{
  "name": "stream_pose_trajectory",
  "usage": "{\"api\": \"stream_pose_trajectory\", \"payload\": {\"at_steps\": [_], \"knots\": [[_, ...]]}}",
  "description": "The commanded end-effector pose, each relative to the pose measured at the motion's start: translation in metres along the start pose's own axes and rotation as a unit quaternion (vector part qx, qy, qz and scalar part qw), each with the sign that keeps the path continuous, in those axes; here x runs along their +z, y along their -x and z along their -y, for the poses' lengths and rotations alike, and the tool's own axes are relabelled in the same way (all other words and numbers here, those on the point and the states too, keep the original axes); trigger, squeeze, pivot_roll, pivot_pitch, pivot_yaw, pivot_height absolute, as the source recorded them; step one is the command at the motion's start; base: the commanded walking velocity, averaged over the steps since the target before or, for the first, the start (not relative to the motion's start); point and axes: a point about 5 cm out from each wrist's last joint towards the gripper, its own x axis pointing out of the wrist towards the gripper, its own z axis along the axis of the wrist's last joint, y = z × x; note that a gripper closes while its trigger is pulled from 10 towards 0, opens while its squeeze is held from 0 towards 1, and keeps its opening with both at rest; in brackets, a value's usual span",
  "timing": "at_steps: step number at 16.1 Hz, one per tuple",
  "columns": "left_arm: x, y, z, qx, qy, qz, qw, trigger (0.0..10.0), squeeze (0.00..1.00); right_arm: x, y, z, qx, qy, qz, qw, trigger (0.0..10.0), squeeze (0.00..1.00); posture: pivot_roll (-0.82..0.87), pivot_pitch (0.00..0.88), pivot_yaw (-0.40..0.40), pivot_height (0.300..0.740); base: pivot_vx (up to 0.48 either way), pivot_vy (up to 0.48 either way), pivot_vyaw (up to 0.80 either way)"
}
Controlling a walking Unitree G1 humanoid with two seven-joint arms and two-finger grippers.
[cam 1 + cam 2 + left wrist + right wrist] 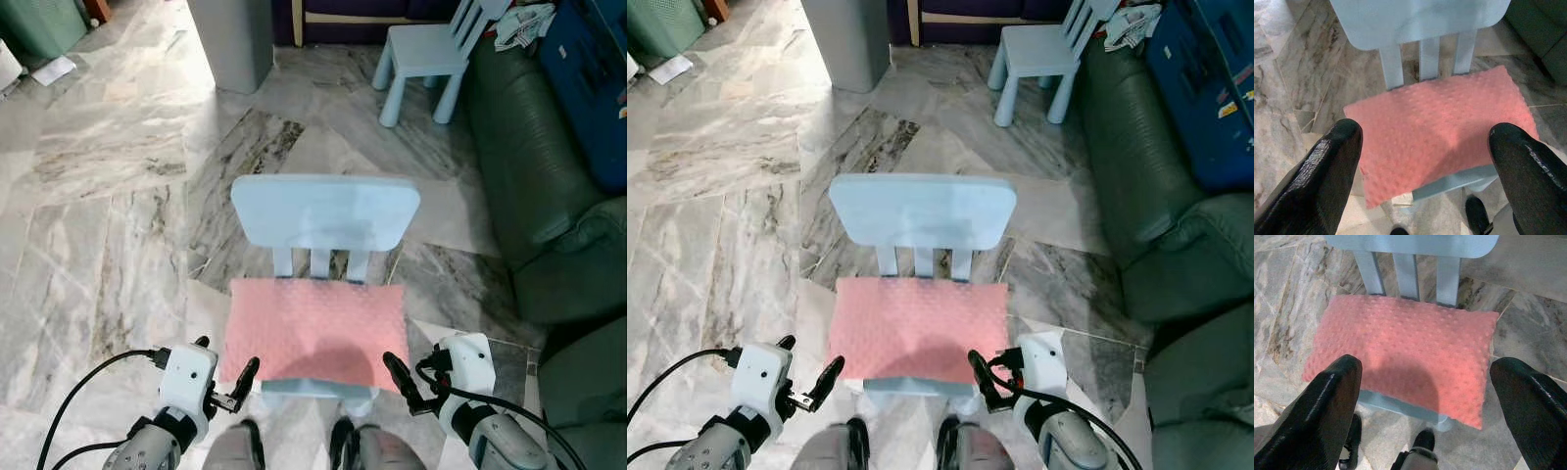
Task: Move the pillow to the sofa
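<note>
A pink dimpled pillow [315, 331] lies flat on the seat of a small light-blue chair [325, 211] right in front of me. My left gripper [239, 384] hovers open at the pillow's near left corner. My right gripper [399, 382] hovers open at its near right corner. Neither touches the pillow. In the left wrist view the pillow [1442, 129] shows between the two black fingers [1322, 181]. The right wrist view shows the pillow [1405, 355] beyond the spread fingers [1327, 411]. A dark green sofa [534, 166] runs along the right side.
A second light-blue chair [423, 54] stands at the back near the sofa's far end. A grey column [235, 39] rises at the back left. Blue things [588, 69] lie on the sofa. The marble floor [108, 196] to the left is open.
</note>
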Motion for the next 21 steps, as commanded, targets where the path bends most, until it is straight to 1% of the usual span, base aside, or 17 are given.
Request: {"api": "stream_pose_trajectory", "payload": {"at_steps": [1, 2, 8, 10, 16, 18, 21], "knots": [[-0.0056, 0.0030, 0.0007, 0.002, 0.003, -0.016, 1.000, 10.0, 0.00, 0.0001, 0.0030, -0.0001, 0.000, -0.006, -0.003, 1.000, 10.0, 0.00, 0.01, 0.281, -0.008, 0.628, 0.000, 0.000, 0.00], [-0.0056, 0.0029, 0.0007, 0.003, 0.003, -0.016, 1.000, 10.0, 0.00, 0.0003, 0.0028, 0.0000, 0.000, -0.005, -0.003, 1.000, 10.0, 0.00, 0.01, 0.281, -0.008, 0.623, 0.000, 0.000, 0.00], [-0.0058, 0.0020, 0.0010, 0.004, 0.005, -0.018, 1.000, 10.0, 0.00, 0.0018, 0.0021, 0.0022, -0.005, -0.005, 0.001, 1.000, 10.0, 0.00, 0.01, 0.284, -0.007, 0.562, 0.000, 0.000, 0.00], [-0.0059, 0.0017, 0.0011, 0.005, 0.005, -0.018, 1.000, 10.0, 0.00, 0.0019, 0.0017, 0.0033, -0.007, -0.005, 0.001, 1.000, 10.0, 0.00, 0.01, 0.283, -0.007, 0.553, 0.000, 0.000, 0.00], [-0.0064, 0.0010, -0.0002, 0.009, 0.008, -0.023, 1.000, 10.0, 0.00, 0.0050, -0.0027, 0.0061, -0.008, -0.004, 0.004, 1.000, 10.0, 0.00, 0.01, 0.272, -0.009, 0.506, 0.000, 0.000, 0.00], [-0.0067, 0.0004, -0.0007, 0.009, 0.017, -0.026, 0.999, 10.0, 0.00, 0.0060, -0.0038, 0.0071, -0.010, -0.004, 0.006, 1.000, 10.0, 0.00, 0.01, 0.272, -0.006, 0.478, 0.000, 0.000, 0.00], [-0.0054, -0.0014, -0.0020, 0.013, 0.022, -0.026, 0.999, 10.0, 0.00, 0.0065, -0.0052, 0.0067, -0.010, -0.004, 0.007, 1.000, 10.0, 0.00, 0.01, 0.276, -0.006, 0.449, 0.000, 0.000, 0.00]]}}
